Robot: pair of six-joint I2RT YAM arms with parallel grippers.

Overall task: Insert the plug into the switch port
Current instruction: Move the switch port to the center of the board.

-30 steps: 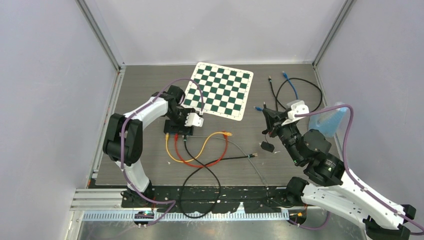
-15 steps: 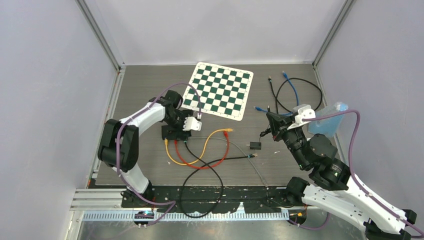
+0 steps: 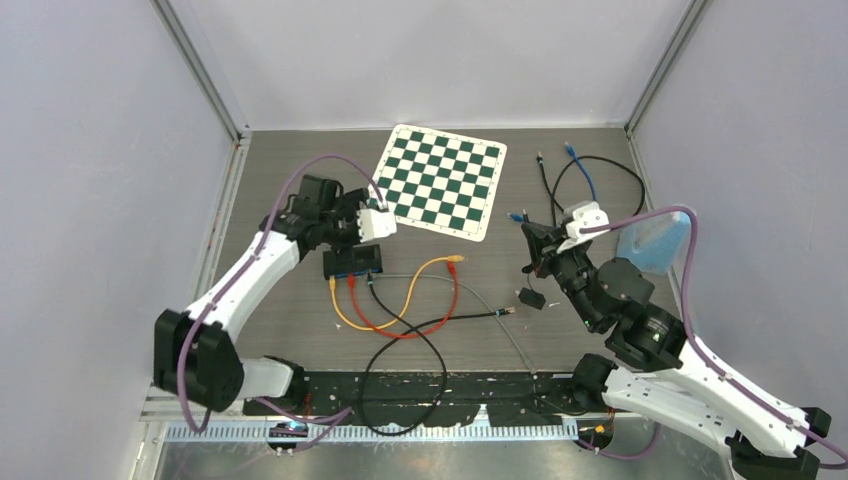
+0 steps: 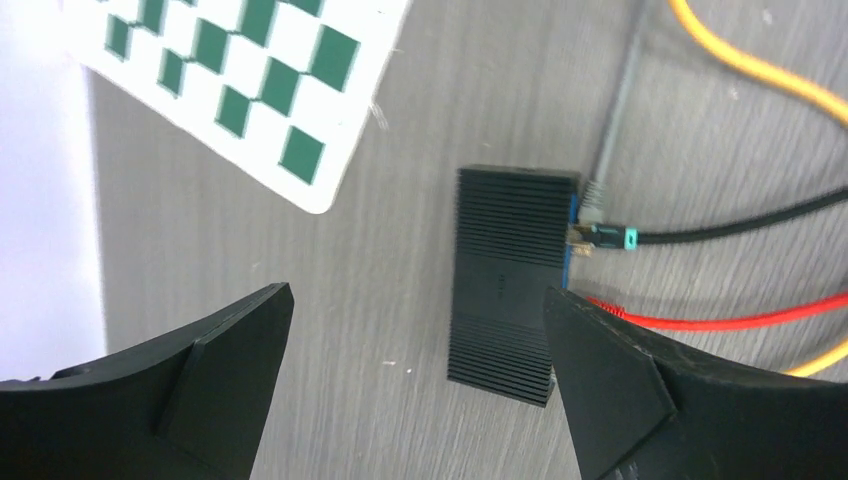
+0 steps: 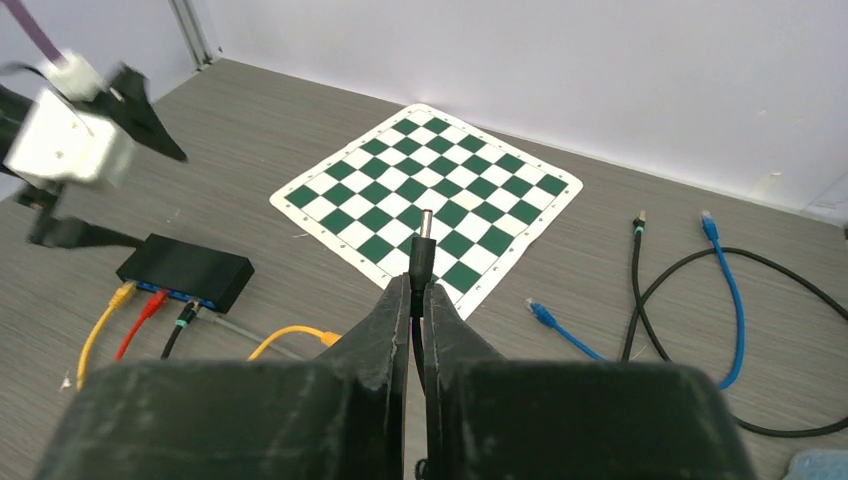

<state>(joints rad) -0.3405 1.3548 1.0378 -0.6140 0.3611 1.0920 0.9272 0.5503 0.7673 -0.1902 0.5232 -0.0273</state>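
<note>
We found the right gripper (image 5: 417, 290) pressed together on the plug (image 5: 422, 245), a black barrel connector whose metal tip stuck out past the fingertips and, in the right wrist view, showed against the chessboard mat (image 5: 500, 185). From overhead the plug was held above the table (image 3: 270, 160) on the right side, well apart from the switch (image 3: 353, 262). Its thin black cord hung from the gripper to a small black block (image 3: 530, 297) dangling in the air below it. The left gripper (image 4: 415, 295) was spread wide with nothing between its fingers. We saw it hovering over the far edge of the switch, between that box and the near corner of the mat. In the left wrist view the switch, a ribbed black box, lay flat below the open fingers, closer to one of them. Along one side of it a grey cable (image 4: 612, 130), a black cable (image 4: 720, 225) with a teal boot, a red cable (image 4: 720, 318) and a yellow cable (image 4: 825, 360) were plugged in. The yellow cable's other end lay free on the table between the switch and the right gripper. Beyond the right gripper, toward the far right corner, a loose blue cable (image 5: 727, 300) and a loose black lead (image 5: 634, 280) lay on the table.
</note>
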